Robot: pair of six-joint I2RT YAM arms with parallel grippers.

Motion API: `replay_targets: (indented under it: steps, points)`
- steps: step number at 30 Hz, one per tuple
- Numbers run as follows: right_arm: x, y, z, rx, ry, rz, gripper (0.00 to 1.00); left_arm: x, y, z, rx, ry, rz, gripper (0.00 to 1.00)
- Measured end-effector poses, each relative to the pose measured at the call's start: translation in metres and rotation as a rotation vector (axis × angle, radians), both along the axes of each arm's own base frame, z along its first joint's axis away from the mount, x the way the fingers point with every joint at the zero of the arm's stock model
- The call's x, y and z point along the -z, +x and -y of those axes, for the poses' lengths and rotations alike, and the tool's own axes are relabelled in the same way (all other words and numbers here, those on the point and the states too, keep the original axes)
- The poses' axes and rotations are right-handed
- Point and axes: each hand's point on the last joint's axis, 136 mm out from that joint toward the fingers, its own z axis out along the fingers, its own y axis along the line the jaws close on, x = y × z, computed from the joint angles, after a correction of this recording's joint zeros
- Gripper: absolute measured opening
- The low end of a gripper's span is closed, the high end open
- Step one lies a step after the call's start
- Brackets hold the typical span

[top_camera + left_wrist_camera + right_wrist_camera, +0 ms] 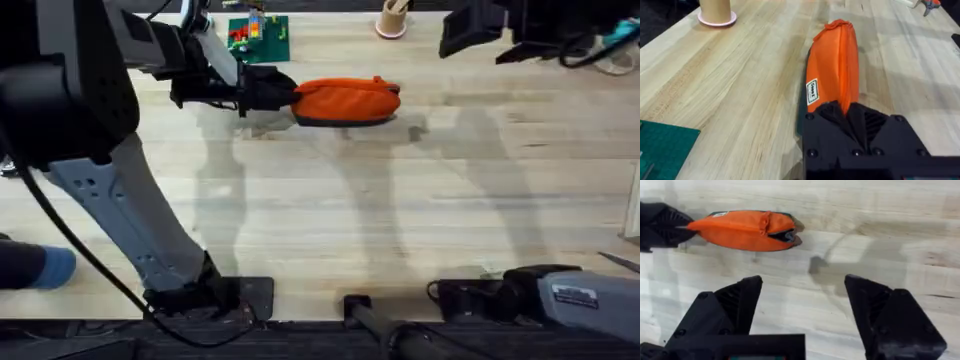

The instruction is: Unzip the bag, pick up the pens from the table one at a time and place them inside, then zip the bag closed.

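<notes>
The orange bag (345,100) lies on the table (400,220) at the far middle, long side running left to right. My left gripper (287,97) is shut on its left end; in the left wrist view the black fingers (832,112) pinch the bag (835,60) along its top seam. The right gripper (465,35) hangs high at the far right, open and holding nothing. In the right wrist view the right gripper (802,282) hovers above bare wood short of the bag (740,229), whose near end gapes slightly. The pens are out of view.
A green mat (258,38) with small coloured pieces lies behind the bag at the far edge. A cardboard tube on a pink base (392,20) stands to its right. A small teal item and a round clear object sit at the far right corner.
</notes>
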Motion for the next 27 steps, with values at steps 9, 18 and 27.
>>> replay_targets:
  steps: [9, 18, 27]
  points:
    - [-0.026, -0.013, 0.001, -0.025, -0.009, 0.069, 0.996, 0.000, 0.000, 0.000, -0.001, -0.001, -0.003, 0.041]
    - [-0.063, -0.010, -0.013, -0.117, -0.032, 0.174, 0.996, 0.000, 0.000, 0.000, -0.004, -0.003, -0.021, 0.041]
    - [-0.059, -0.013, -0.065, -0.296, -0.042, 0.153, 0.995, 0.000, 0.000, 0.000, -0.005, -0.004, -0.025, 0.041]
